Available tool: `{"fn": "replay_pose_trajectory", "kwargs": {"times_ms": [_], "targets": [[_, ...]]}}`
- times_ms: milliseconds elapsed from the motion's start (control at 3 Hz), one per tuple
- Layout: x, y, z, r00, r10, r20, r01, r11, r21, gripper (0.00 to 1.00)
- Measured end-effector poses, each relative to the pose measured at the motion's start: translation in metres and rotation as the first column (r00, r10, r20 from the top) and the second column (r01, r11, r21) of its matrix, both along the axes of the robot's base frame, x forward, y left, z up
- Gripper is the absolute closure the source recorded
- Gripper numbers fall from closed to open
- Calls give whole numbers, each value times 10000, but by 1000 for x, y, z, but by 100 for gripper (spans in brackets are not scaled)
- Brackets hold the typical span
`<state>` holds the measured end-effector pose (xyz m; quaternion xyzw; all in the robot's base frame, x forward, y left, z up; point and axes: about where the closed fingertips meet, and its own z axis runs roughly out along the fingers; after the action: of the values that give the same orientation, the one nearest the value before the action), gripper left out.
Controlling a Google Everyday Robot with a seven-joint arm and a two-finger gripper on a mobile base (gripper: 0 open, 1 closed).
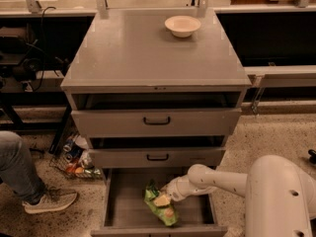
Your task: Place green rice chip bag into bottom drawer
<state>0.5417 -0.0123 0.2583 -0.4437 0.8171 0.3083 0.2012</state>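
Observation:
The green rice chip bag [160,206] is a crinkly light-green foil bag with tan chip images. It sits inside the open bottom drawer [123,206], near the middle of its flat grey floor. My gripper [170,194] reaches into the drawer from the right on a white arm and is at the bag's upper right edge, touching it.
A white bowl [182,25] stands on the grey cabinet top [138,53]. The two upper drawers [157,121] with black handles are slightly ajar. A person's leg and shoe [47,200] are on the floor at the left, next to a basket of cans [74,162].

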Motion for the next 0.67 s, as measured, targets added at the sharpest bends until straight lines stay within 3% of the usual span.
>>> {"fn": "replay_pose_trajectory", "kwargs": {"times_ms": [333, 667], "targets": [[1, -2, 1, 10000, -40, -1, 40, 10000, -45, 0], [-11, -22, 15, 9996, -283, 32, 283, 9996, 53, 0]]}}
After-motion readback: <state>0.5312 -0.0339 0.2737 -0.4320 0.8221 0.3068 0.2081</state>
